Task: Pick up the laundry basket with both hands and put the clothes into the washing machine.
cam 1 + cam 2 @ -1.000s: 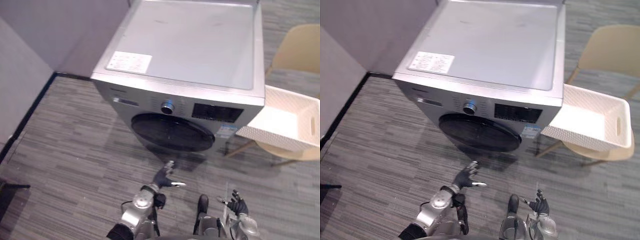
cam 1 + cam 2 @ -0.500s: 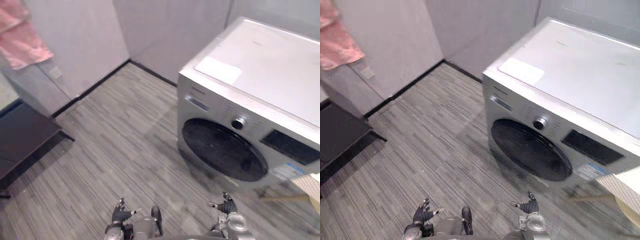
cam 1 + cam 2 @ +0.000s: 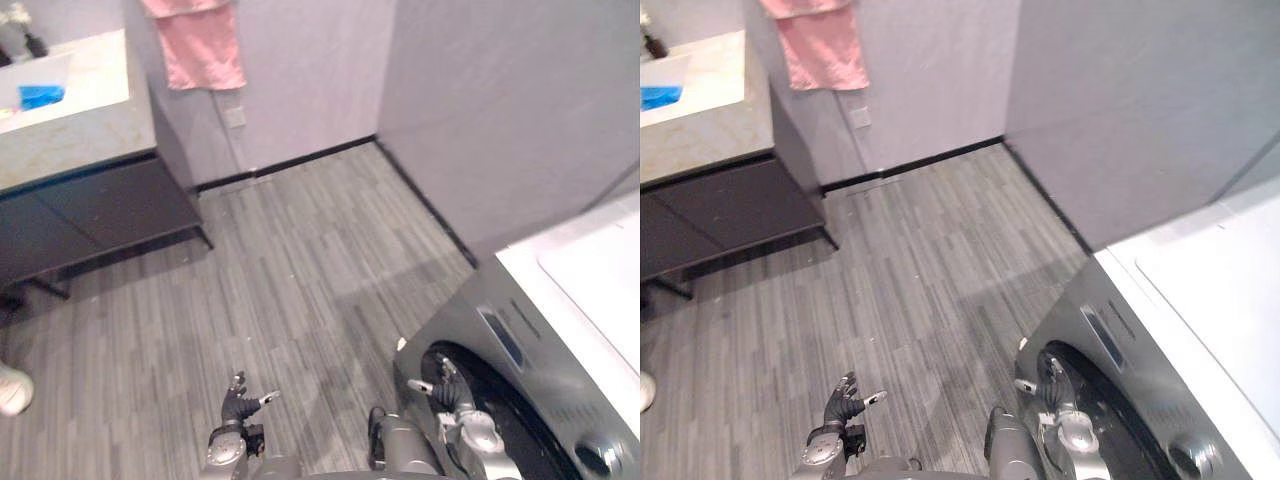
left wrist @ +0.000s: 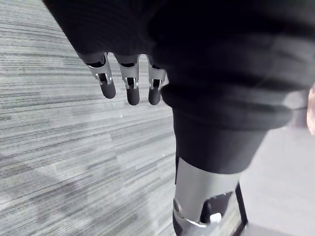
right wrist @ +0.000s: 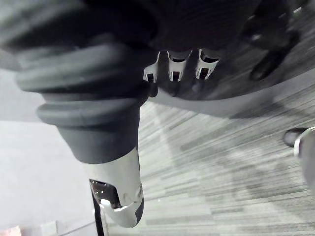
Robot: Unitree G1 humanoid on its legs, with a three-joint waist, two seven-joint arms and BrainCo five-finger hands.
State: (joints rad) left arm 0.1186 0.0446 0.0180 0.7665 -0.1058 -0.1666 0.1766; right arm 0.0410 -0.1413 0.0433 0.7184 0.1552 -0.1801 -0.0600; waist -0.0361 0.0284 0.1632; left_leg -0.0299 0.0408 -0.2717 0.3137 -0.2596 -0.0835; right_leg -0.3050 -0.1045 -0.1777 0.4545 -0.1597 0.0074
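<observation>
Washing machine (image 3: 545, 325): placed at the robot's right, its dark round door (image 3: 492, 402) turned toward the robot.
Left hand (image 3: 237, 402): held low above the floor; fingers (image 4: 130, 88) kept straight and spread, nothing gripped.
Right hand (image 3: 446, 390): held just before the door; fingers (image 5: 173, 69) left relaxed, nothing gripped.
Pink towel (image 3: 200, 45): hung on the far wall, beside a pale surface (image 3: 85, 115).

Cam swung left, washing machine (image 3: 505, 345) now lower right, counter (image 3: 80, 115) & pink towel (image 3: 203, 48) in view
</observation>
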